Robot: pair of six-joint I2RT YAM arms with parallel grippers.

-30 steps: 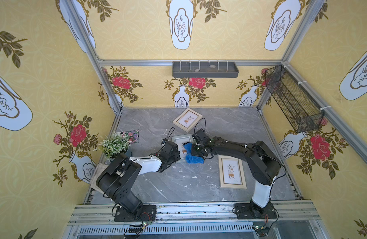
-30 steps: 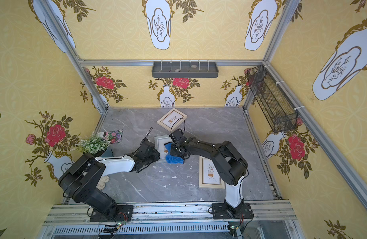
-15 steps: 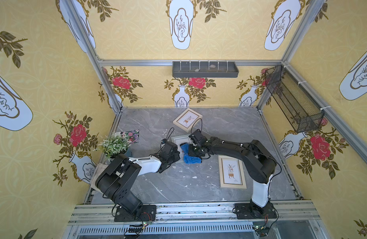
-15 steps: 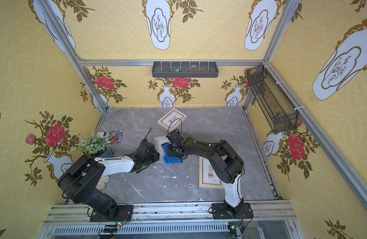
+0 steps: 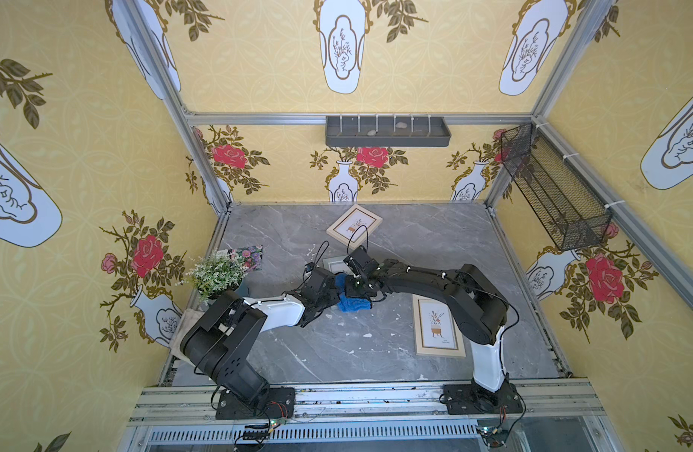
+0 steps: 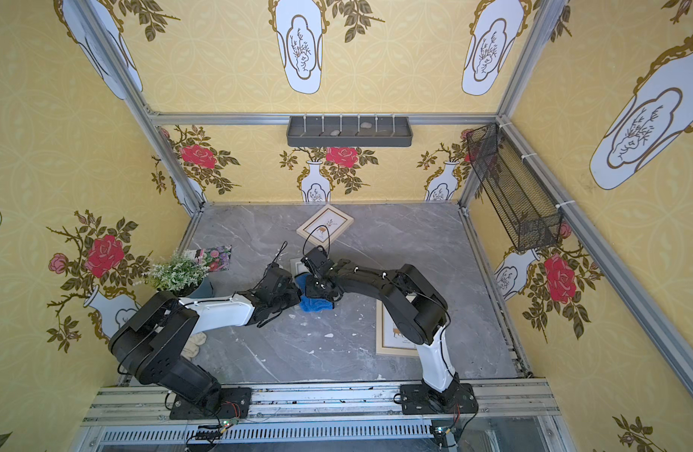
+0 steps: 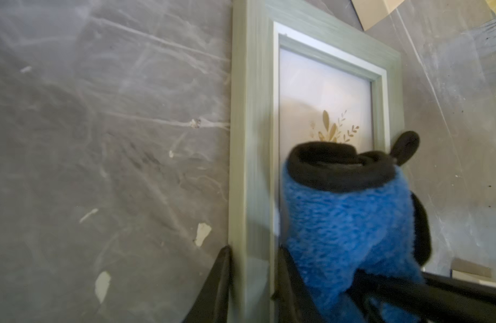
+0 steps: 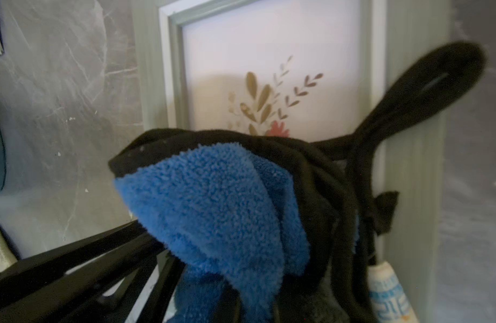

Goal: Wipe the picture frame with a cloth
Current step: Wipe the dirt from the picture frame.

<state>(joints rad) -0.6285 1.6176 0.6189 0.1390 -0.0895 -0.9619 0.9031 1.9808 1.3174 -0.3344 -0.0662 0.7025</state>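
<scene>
Picture frame [image 7: 252, 139] on marble tabletop [image 7: 101, 139], floral walls [image 5: 286, 176], left fingers [image 7: 218, 285] clamp it, right fingers [image 7: 442, 290] pinch cloth [image 7: 344, 223]

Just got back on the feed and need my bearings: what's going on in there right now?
The left gripper is shut on the side rail of the grey-green picture frame, which lies flat on the table. The right gripper is shut on the bunched blue cloth, held down over the frame's front. Two wooden frames lie elsewhere on the table, untouched.
</scene>
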